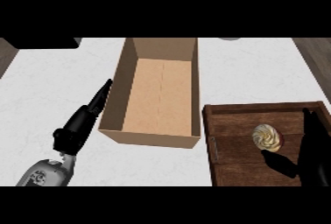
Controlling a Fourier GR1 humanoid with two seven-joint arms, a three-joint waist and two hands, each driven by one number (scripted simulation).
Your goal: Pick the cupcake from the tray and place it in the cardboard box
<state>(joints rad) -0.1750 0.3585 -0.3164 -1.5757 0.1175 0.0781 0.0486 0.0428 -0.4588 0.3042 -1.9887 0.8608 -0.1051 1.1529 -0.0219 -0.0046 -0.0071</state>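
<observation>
Even, soft light is falling on the white counter, with no glare. The cardboard box is showing a shaded left inner wall. The tray is looking dim.

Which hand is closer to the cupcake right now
Right. The right hand is open beside the cupcake on the tray; the left hand is to the left of the cardboard box.
</observation>
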